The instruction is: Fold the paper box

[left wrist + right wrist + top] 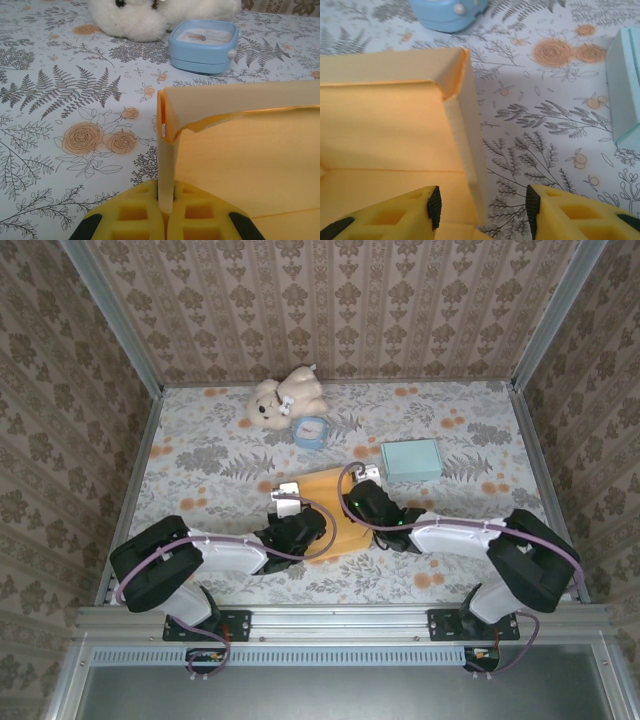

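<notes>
Orange paper box (pixel 322 498) sits on the floral tablecloth (pixel 200 460) between the arms, side walls up. Left gripper (pixel 166 210) is pinched tight on its left wall (pixel 167 150). The right gripper (pixel 482 205) hangs half open astride the right wall (pixel 470 145), holding nothing. Wall-folding stage, I reckon; next up, that right wall needs creasing.

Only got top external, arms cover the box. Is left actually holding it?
Observer: Yes. In the left wrist view, the left gripper is shut on the paper box, pinching its upright side wall.
Operator: And right?
Observer: In the right wrist view, the right gripper is open. Its jaws straddle the opposite wall without gripping it.
</notes>
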`<action>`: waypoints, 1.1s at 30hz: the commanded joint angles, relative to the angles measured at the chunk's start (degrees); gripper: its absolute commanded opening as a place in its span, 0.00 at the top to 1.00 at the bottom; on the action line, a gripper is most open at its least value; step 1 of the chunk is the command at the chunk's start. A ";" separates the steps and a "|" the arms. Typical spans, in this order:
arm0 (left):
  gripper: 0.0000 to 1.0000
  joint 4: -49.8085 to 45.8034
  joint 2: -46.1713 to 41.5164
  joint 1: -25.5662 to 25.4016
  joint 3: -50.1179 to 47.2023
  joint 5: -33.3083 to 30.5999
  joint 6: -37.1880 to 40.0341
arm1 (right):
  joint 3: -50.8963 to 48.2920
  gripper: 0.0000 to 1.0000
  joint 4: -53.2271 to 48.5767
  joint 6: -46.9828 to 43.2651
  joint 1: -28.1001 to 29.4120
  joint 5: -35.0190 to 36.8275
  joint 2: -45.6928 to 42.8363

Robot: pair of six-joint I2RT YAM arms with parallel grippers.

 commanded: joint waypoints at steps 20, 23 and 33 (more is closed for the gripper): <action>1.00 37.85 5.39 1.29 -9.43 13.29 29.57 | -4.26 0.41 -12.91 -0.68 -1.32 -2.86 -24.70; 1.00 42.08 6.94 1.29 -10.68 16.42 33.16 | -4.39 0.40 -13.14 -0.73 -1.86 -3.79 -24.36; 1.00 43.69 9.59 1.38 -11.05 20.83 38.52 | -6.47 0.40 -12.08 0.46 -2.12 -2.92 -23.26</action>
